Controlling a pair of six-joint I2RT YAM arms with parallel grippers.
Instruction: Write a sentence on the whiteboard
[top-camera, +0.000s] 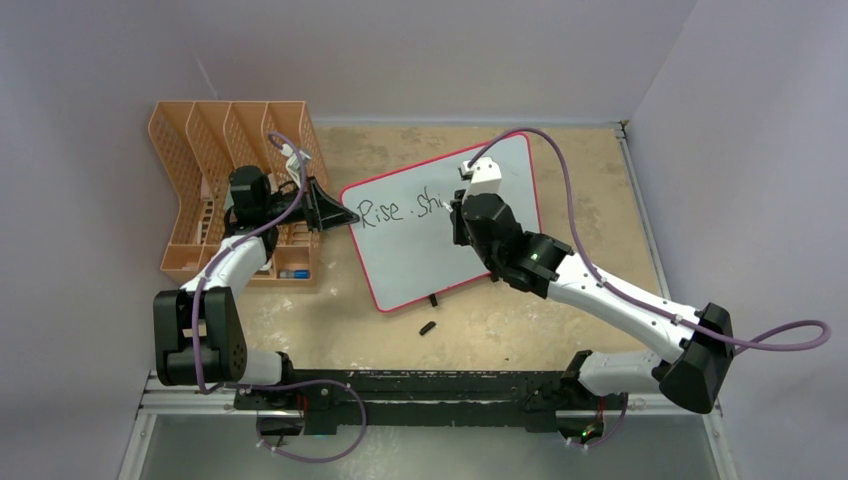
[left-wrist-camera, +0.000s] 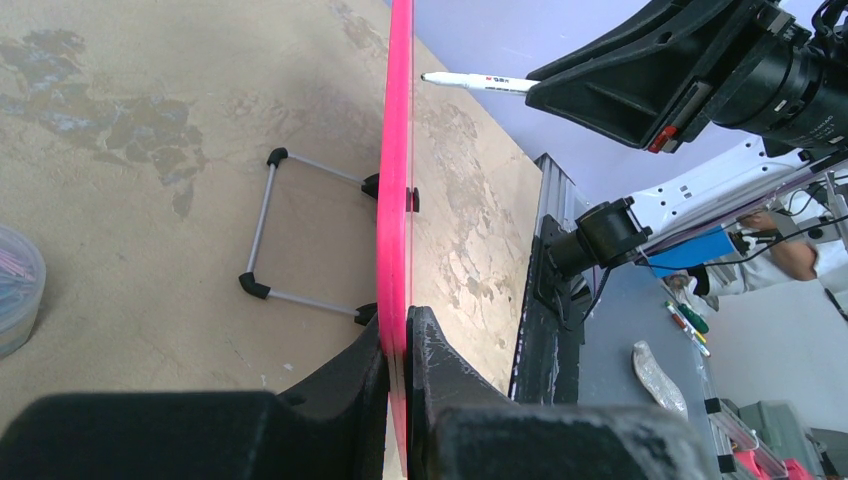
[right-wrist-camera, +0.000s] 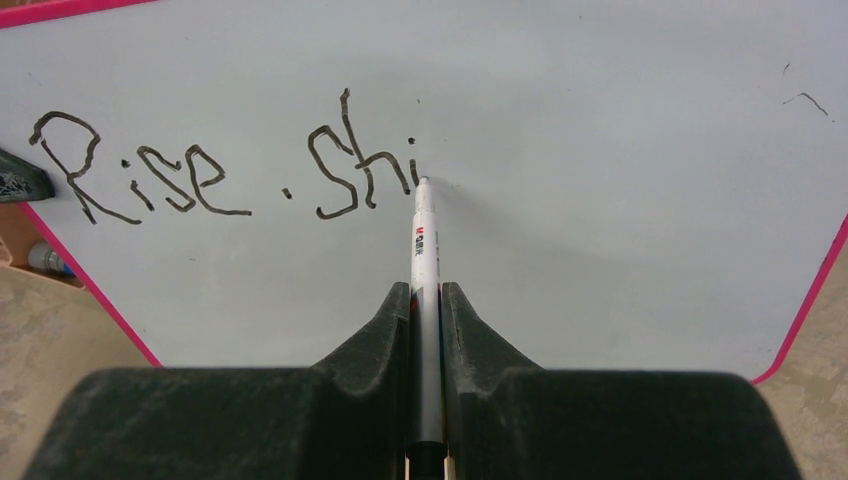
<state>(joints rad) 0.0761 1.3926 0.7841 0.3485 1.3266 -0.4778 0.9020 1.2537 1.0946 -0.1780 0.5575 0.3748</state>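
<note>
Whiteboard (top-camera: 420, 250) standing on its wire stand (left-wrist-camera: 262, 225) near the middle of the tan tabletop (top-camera: 590, 170), just right of the orange mesh file rack (top-camera: 200, 180), with a pink rim around a white face bearing black lettering (right-wrist-camera: 200, 170) reading "Rise . Shi". Left fingers (left-wrist-camera: 345, 385) closed tight on the board's left edge, one on each side of the pink rim. Right fingers (right-wrist-camera: 375, 340) pinched shut around a white marker (right-wrist-camera: 424, 240), its tip touching the board just right of the "i", with a small black cap-like piece (top-camera: 427, 328) lying on the tabletop in front of the board.
</note>
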